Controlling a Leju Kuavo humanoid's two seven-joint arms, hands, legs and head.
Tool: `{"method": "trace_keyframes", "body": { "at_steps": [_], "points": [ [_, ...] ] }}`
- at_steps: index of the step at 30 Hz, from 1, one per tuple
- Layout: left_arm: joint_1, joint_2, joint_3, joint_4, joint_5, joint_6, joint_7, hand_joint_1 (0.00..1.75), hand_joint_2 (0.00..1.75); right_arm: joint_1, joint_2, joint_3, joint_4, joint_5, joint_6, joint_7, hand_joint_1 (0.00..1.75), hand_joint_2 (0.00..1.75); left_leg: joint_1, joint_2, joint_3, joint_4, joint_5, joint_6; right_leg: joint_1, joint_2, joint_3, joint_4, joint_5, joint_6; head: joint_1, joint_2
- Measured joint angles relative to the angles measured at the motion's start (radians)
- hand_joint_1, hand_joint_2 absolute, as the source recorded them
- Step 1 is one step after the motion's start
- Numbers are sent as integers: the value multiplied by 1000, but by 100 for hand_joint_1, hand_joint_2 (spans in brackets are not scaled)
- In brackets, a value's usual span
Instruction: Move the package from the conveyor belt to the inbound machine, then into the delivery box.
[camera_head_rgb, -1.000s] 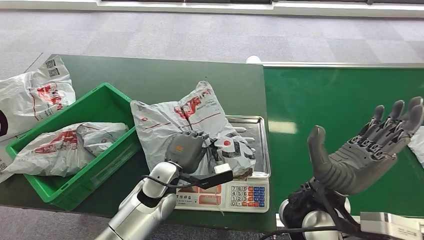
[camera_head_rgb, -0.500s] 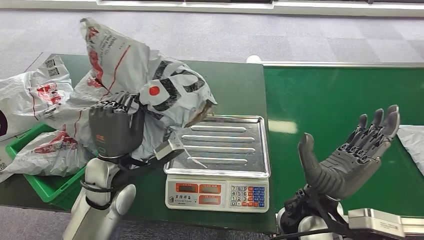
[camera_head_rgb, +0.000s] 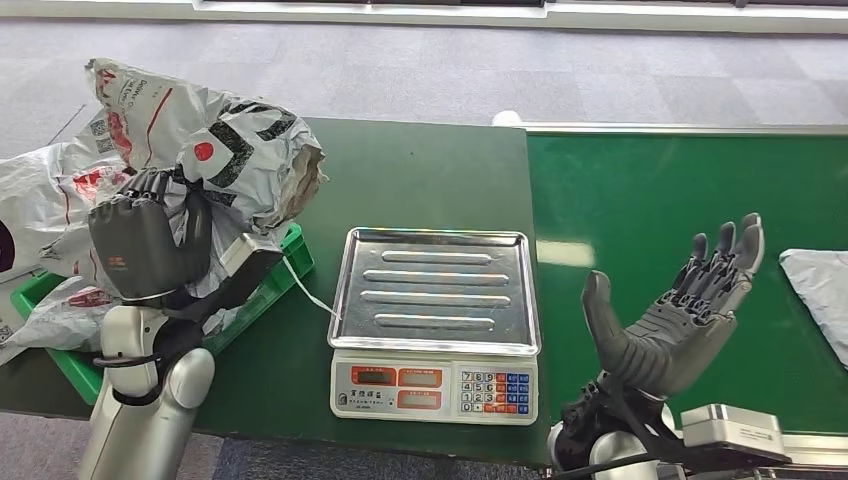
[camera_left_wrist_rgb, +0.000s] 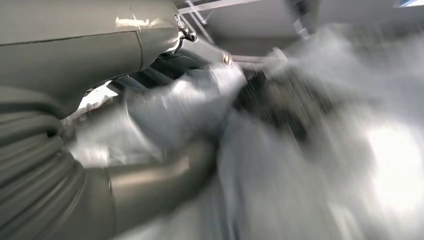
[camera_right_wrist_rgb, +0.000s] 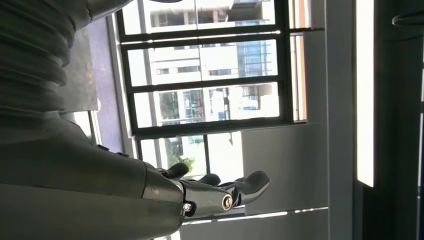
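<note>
Green delivery box (camera_head_rgb: 262, 290) as reference: grey package (camera_head_rgb: 225, 165) held above its far end, gripped by left hand (camera_head_rgb: 148, 246). Lower fully inside walls before release; avoid snagging rim. Right hand (camera_head_rgb: 680, 315) well aside over conveyor, empty, fingers spread.

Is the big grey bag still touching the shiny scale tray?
Apart. The head view shows the left robot hand holding the grey bag up over the green box, with bare green table between it and the scale tray.
</note>
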Motion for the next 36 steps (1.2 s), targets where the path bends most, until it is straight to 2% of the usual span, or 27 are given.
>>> {"method": "trace_keyframes", "body": {
  "at_steps": [8, 15, 28, 32, 36],
  "points": [
    [-94, 11, 122, 222, -93, -44, 51, 0, 175, -17, -44, 63, 54, -22, 0, 14, 0, 175, 0, 0, 0, 0, 1, -1, 0, 0, 0, 0, 1, -1, 0, 0],
    [-118, 13, 165, 296, -131, -55, 60, 0, 175, -27, -66, 96, 80, -22, 20, 43, 0, 175, 0, 0, -1, 0, 0, 0, 0, 0, -1, 0, 1, -1, 0, 0],
    [-117, 14, 185, 316, -130, -46, 52, 0, 175, -33, -79, 103, 107, -18, 38, 58, 0, 175, 0, 0, -1, 0, 0, 0, 0, 0, -1, 0, 1, -1, 0, 0],
    [-93, 6, 198, 262, -31, 4, -8, 0, 175, -34, -84, 107, 116, -6, 51, 72, 0, 175, 0, 0, -1, 0, 0, 0, 0, 0, -1, 0, 1, -1, 0, 0],
    [-36, -14, 208, 142, 178, 80, -120, 0, 175, -29, -95, 110, 122, -11, 76, 88, 0, 175, 0, 0, -2, 0, 0, 0, 0, 1, -2, 0, 1, -1, 0, 0]
  ]
}}
